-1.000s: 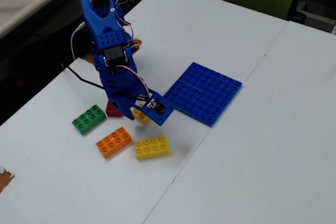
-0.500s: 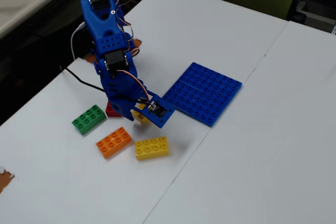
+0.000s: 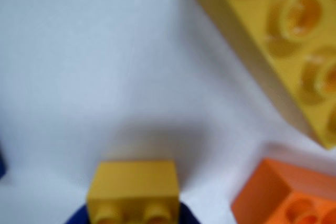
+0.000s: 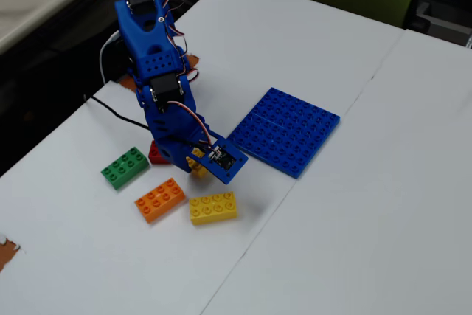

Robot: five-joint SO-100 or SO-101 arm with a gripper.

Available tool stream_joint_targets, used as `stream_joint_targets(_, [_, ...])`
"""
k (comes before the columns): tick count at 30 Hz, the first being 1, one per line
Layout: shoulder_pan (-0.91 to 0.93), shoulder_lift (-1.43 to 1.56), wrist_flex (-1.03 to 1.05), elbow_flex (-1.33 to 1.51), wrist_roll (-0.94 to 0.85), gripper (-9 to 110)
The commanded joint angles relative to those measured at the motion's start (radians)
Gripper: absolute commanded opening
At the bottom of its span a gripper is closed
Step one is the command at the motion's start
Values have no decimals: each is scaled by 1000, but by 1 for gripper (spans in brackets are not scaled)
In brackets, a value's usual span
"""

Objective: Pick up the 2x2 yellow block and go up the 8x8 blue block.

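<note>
Blue gripper (image 4: 198, 165) closed on the 2x2 yellow block (image 3: 133, 190), block just above the white table (image 4: 354, 204), near the long yellow brick (image 4: 213, 207) and orange brick (image 4: 160, 198), 8x8 blue block (image 4: 286, 130) flat to the right

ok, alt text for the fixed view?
Blue arm's claw is low on a white table around the small yellow block. Green, orange, red and long yellow bricks lie nearby; blue baseplate at right.
</note>
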Motion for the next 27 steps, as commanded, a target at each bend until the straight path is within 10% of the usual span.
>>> stream_joint_targets(1, [-15,58,23,-8,5,3])
stream_joint_targets(16, [-67,595,529,-132,14,0])
stream_joint_targets(27, [-310,670,534,-541,115,0])
